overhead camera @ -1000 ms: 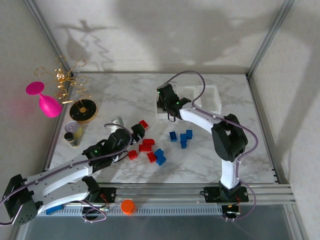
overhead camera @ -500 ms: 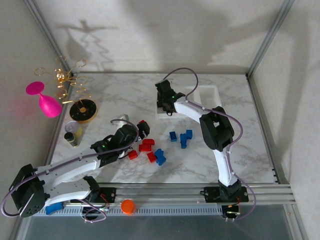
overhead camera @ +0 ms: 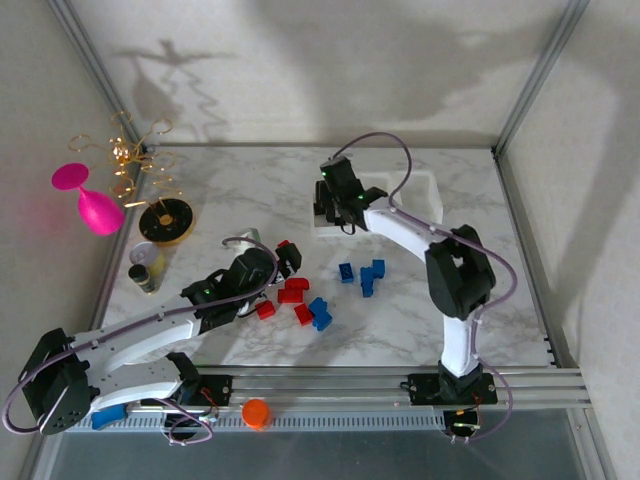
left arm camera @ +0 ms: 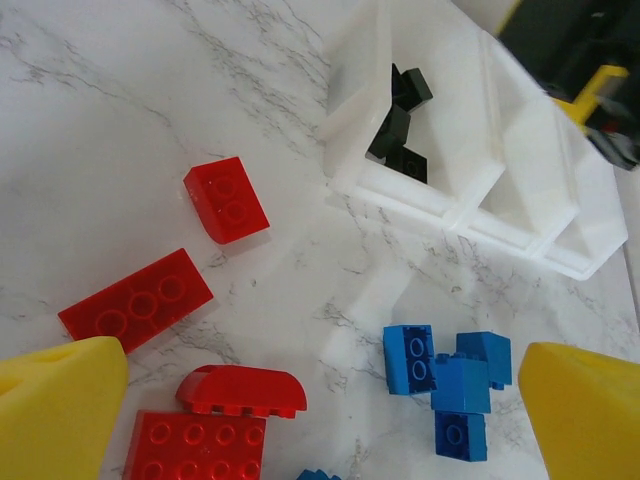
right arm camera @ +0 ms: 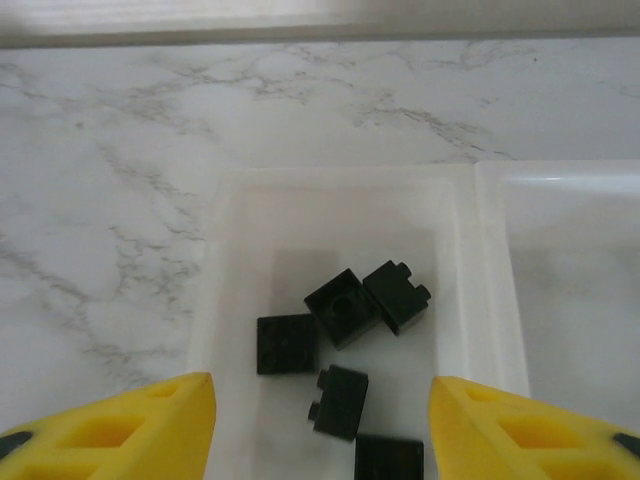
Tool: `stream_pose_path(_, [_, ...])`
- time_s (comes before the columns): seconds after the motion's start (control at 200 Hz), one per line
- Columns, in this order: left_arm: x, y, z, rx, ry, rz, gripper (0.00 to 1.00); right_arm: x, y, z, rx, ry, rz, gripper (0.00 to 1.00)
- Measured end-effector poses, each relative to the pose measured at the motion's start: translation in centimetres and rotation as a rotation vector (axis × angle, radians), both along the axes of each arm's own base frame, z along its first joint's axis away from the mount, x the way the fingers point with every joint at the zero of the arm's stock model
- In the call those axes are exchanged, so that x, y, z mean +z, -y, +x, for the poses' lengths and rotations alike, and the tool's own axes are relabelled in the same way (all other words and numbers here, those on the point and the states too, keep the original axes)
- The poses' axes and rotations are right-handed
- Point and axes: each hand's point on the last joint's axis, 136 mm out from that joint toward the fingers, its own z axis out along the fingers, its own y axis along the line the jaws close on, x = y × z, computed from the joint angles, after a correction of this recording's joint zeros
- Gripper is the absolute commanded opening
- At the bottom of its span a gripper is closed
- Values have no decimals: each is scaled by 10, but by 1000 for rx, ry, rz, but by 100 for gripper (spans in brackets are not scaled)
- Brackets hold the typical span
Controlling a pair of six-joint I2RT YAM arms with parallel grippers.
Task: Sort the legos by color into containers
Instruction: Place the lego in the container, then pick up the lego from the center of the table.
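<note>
Left gripper [overhead camera: 288, 262] has pushed forward to the red bricks [overhead camera: 292, 292]; right arm's elbow has swung back out to the right, with the right gripper [overhead camera: 335, 205] still over the left end of the containers [overhead camera: 425, 185].

Right gripper [right arm camera: 322, 430]: jaws apart, nothing between them, hanging above the leftmost bin. Five black bricks [right arm camera: 345, 310] lie loose in that bin, two of them touching.

Left gripper [left arm camera: 320, 400]: jaws wide apart, nothing held, well above the table [left arm camera: 150, 80]. Red bricks [left arm camera: 135, 300] lie below and left of it: one square, one oblong, one curved piece resting against a larger plate. Blue bricks [left arm camera: 450, 385] are clustered near the right finger, with more blue bricks [overhead camera: 320, 314] beside the reds in the top view.

Containers [left arm camera: 520, 150] sit beyond the loose bricks, black bricks [left arm camera: 400, 125] in the nearest bin.
</note>
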Motion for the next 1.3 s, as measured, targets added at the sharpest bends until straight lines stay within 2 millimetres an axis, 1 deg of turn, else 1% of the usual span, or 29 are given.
stream_pose_path(0.1, [2, 3, -2, -11, 3, -7, 100, 12, 6, -23, 24, 6, 23, 62])
stream_pose_path(0.215, [6, 9, -7, -35, 10, -20, 100, 7, 11, -49, 59, -18, 22, 65])
stream_pose_path(0.3, [9, 13, -11, -51, 15, -29, 100, -6, 14, -73, 82, -47, 3, 66])
stream_pose_path(0.39, [10, 19, -18, -69, 19, -49, 100, -26, 17, -102, 113, -90, -19, 68])
stream_pose_path(0.441, [7, 21, -23, -78, 16, -55, 100, -36, 19, -116, 124, -111, -30, 69])
stream_pose_path(0.516, [2, 22, -29, -87, 7, -61, 100, -51, 25, -131, 127, -144, -44, 70])
stream_pose_path(0.591, [-4, 24, -36, -92, 0, -63, 100, -65, 30, -141, 127, -172, -57, 70])
stream_pose_path(0.706, [-7, 27, -42, -94, 2, -80, 100, -80, 29, -155, 137, -198, -66, 72])
stream_pose_path(0.851, [-5, 30, -46, -88, 14, -102, 100, -90, 23, -167, 166, -214, -70, 74])
stream_pose_path(0.956, [-4, 32, -47, -81, 20, -109, 100, -96, 21, -167, 168, -222, -77, 74])
stream_pose_path(1.141, [-5, 30, -46, -66, 20, -104, 100, -118, 26, -167, 147, -252, -139, 72])
stream_pose_path(1.227, [-6, 29, -45, -61, 21, -100, 99, -116, 23, -162, 140, -242, -141, 68])
stream_pose_path(1.302, [-6, 29, -45, -59, 21, -98, 99, -119, 22, -161, 139, -245, -148, 64])
